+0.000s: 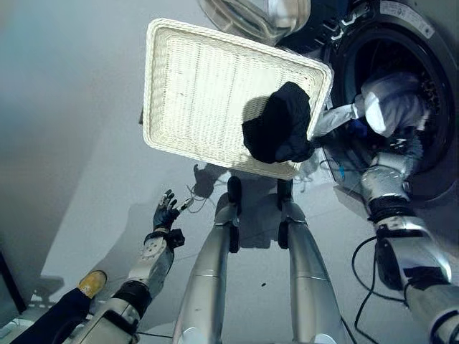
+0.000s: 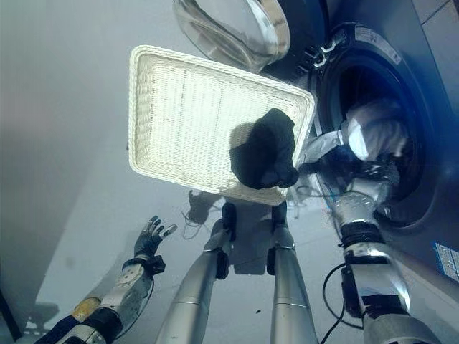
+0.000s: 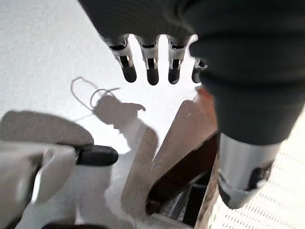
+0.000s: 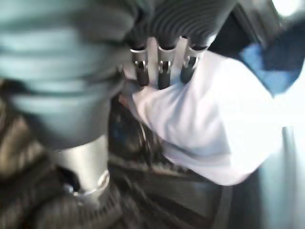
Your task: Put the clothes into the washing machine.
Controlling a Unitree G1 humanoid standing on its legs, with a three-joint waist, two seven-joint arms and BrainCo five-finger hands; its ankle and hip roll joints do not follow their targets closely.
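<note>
A white wicker basket (image 1: 154, 86) lies on the floor with a black garment (image 1: 280, 125) heaped in its corner nearest the washing machine (image 1: 430, 43). The machine's door (image 1: 251, 18) is swung open. A white garment (image 1: 391, 104) bulges in the drum mouth, and one sleeve (image 1: 333, 118) trails out towards the basket. My right arm reaches into the drum. In the right wrist view, my right hand (image 4: 159, 71) rests straight fingers on the white garment (image 4: 209, 124). My left hand (image 1: 166, 211) hangs open and empty low on the left, over the floor.
A person's leg in dark blue with a yellow shoe (image 1: 92, 282) stands at the lower left, close to my left arm. Light grey floor (image 1: 86, 143) spreads left of the basket. The thin shadow of a cable lies on the floor near my left hand.
</note>
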